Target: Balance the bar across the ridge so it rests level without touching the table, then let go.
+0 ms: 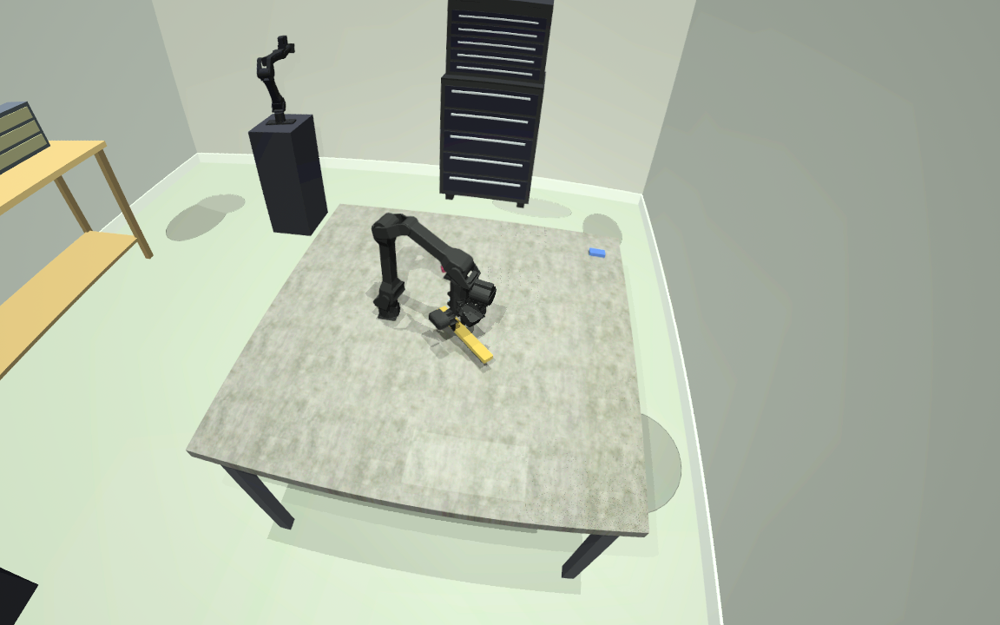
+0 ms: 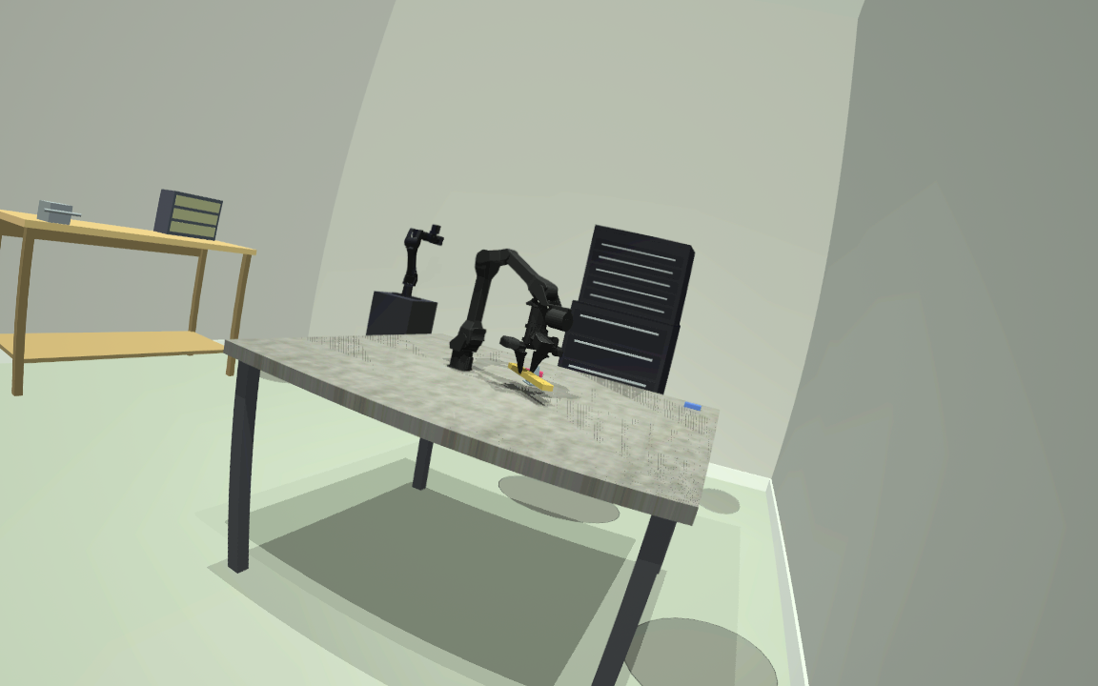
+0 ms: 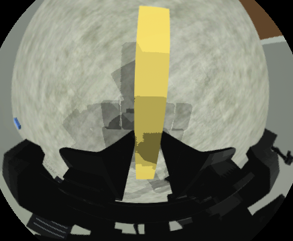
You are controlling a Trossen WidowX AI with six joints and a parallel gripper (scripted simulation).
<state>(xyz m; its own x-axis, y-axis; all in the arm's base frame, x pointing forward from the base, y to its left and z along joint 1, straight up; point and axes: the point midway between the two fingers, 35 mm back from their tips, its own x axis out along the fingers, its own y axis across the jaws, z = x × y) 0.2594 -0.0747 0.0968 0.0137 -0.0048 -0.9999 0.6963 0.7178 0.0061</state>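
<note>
The long yellow bar is held a little above the table, with its shadow apart below it in the exterior view. My gripper is shut on the bar, one finger on each long side. In the wrist view most of the bar's length reaches away beyond the fingertips. The ridge is mostly hidden behind the gripper and bar; a pink part of what seems to be its stand shows beside the arm. The ridge cannot be made out in the wrist view.
The grey table bears a small blue block near its far right corner. A dark drawer cabinet and a second arm on a pedestal stand beyond the table.
</note>
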